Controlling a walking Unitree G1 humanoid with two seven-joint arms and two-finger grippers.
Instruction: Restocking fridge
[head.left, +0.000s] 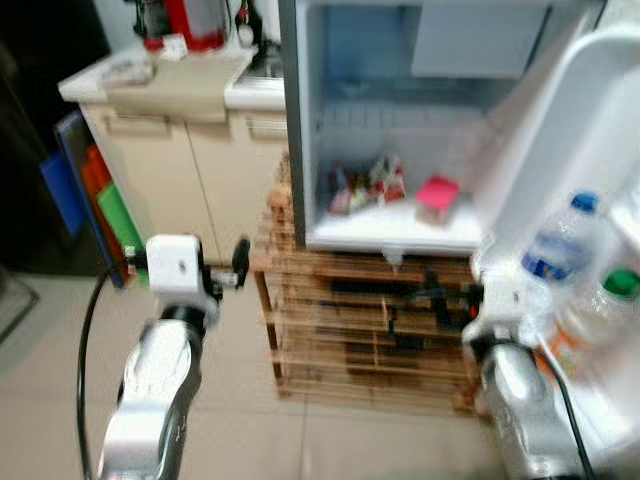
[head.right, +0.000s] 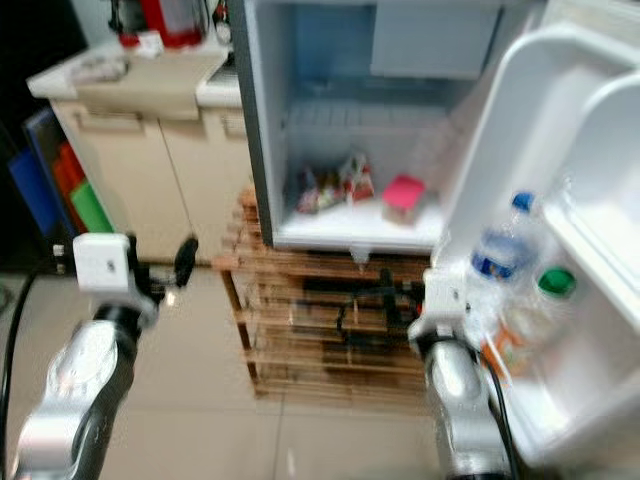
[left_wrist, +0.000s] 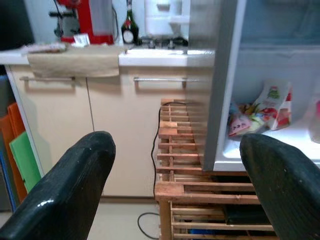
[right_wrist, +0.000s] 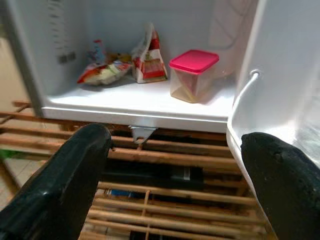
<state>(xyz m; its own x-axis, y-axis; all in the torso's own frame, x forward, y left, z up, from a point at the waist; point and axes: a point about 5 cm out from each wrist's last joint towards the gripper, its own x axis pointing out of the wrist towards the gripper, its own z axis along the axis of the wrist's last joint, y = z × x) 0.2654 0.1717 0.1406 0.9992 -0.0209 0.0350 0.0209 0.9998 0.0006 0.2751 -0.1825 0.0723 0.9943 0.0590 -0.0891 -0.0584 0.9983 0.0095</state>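
Scene: A small fridge (head.left: 400, 130) stood open on a slatted wooden rack (head.left: 350, 320), its door (head.left: 590, 200) swung wide to the robot's right.
Fridge shelf: Snack packets (right_wrist: 125, 65) lay toward the back left corner; a pink-lidded container (right_wrist: 192, 75) sat near the front right edge, apart from the packets.
Door rack: A blue-capped water bottle (head.left: 565, 250) and a green-capped bottle (head.left: 610, 300) stood side by side in the door's lower compartment.
Left hand: The left hand (left_wrist: 175, 175) was raised before the cream cabinet (head.left: 190, 170), left of the fridge, fingers (left_wrist: 70, 190) spread apart and holding nothing.
Right hand: The right hand (right_wrist: 170, 180) pointed at the front edge of the fridge shelf, above the rack, fingers (right_wrist: 280, 180) apart and empty.
Worktop: A red appliance (left_wrist: 87, 20) and a dark bottle (left_wrist: 130, 27) stood along the back edge, a brown cloth (left_wrist: 75, 60) draped over the front edge.
Step in hand: Likely an approach, with no item to stock yet carried.
Doing it well: Whatever is loaded should probably go to the bare middle of the shelf, between packets and container; the right arm would need to stay clear of the door rack so the bottles are not knocked.
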